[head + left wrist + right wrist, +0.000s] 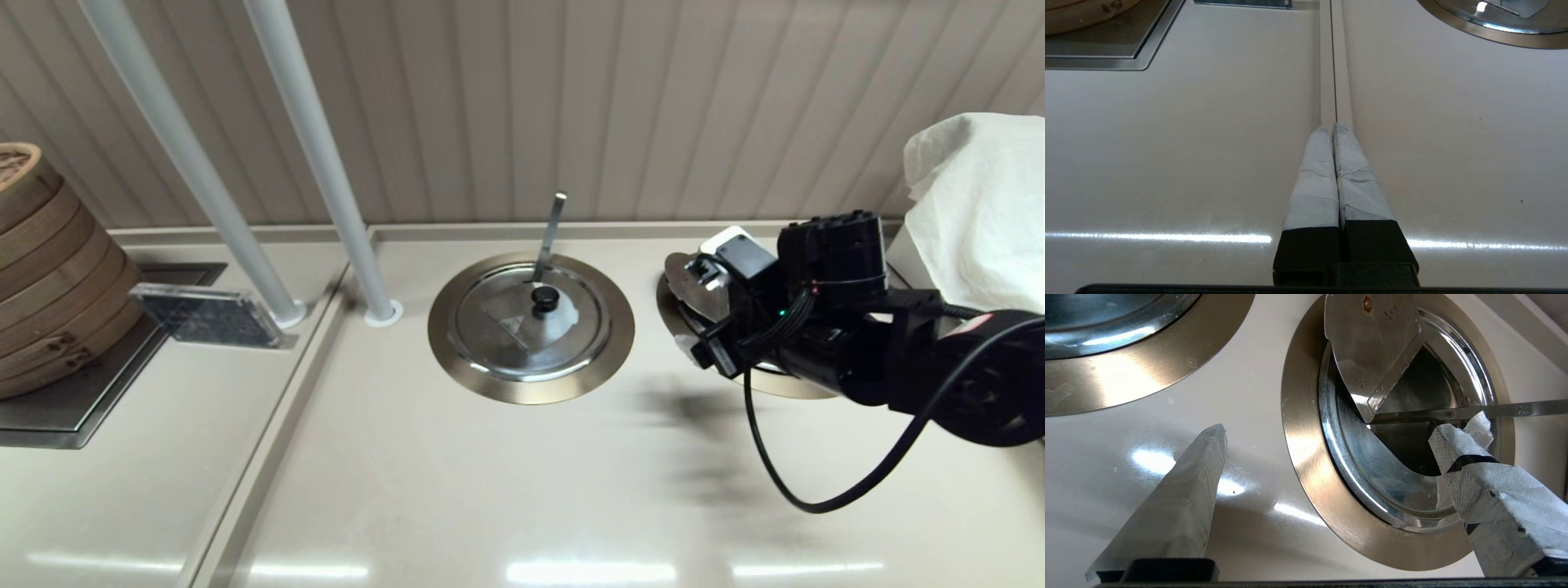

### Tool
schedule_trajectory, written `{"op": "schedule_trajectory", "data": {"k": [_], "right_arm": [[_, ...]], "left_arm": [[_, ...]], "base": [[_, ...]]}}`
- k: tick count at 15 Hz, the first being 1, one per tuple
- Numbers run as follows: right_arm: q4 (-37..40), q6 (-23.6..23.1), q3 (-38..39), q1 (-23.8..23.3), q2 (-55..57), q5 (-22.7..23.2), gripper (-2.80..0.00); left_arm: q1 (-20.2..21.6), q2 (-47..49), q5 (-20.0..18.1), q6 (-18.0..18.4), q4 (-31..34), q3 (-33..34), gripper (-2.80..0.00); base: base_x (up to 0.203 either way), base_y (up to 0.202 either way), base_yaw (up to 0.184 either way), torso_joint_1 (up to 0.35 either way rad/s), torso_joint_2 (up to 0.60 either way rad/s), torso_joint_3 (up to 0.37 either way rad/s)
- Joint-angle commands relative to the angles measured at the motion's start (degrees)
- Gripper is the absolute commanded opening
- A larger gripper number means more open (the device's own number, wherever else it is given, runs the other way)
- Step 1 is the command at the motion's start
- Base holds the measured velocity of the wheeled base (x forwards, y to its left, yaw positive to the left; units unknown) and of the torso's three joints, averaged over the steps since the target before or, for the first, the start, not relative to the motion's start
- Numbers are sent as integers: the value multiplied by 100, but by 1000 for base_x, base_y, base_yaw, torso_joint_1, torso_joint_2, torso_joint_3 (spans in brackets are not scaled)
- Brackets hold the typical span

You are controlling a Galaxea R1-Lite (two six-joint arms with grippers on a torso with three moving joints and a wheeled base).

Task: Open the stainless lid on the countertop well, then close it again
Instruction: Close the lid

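Right wrist view: the stainless lid [1372,473] is found on the countertop well [1300,437], with its hinged flap [1372,347] folded upright and the dark interior exposed beside the ladle handle [1494,410]. The right gripper [1329,430] is placed just above the well, jaws wide, nothing held. The opening step is judged done, at least in part; closing the flap is judged outstanding. The left gripper [1335,130] is parked over the counter seam, jaws pressed together and empty. The twin lid [490,327] sits closed.
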Motion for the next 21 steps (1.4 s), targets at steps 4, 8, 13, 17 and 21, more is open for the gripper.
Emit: {"op": "schedule_trajectory", "data": {"k": [4, 8, 13, 17, 21], "right_arm": [[-1502, -317, 63, 364, 1172, -655, 0], [-1832, -312, -276, 202, 1492, -889, 0], [-2021, -304, -885, -361, 1930, -910, 0], [-2044, -304, -1121, -632, 2028, -912, 0], [-2102, -304, -1138, -675, 1853, -996, 0]], "left_arm": [[5, 6, 2, -1, -2, 1, -280], [5, 6, 2, -1, -3, 1, -280], [5, 6, 2, -1, 1, 1, -280], [5, 6, 2, -1, -8, 1, -280], [5, 6, 2, -1, 1, 1, -280]], "base": [[0, 0, 0, 0, 0, 0], [0, 0, 0, 0, 0, 0], [0, 0, 0, 0, 0, 0], [0, 0, 0, 0, 0, 0], [0, 0, 0, 0, 0, 0]]}}
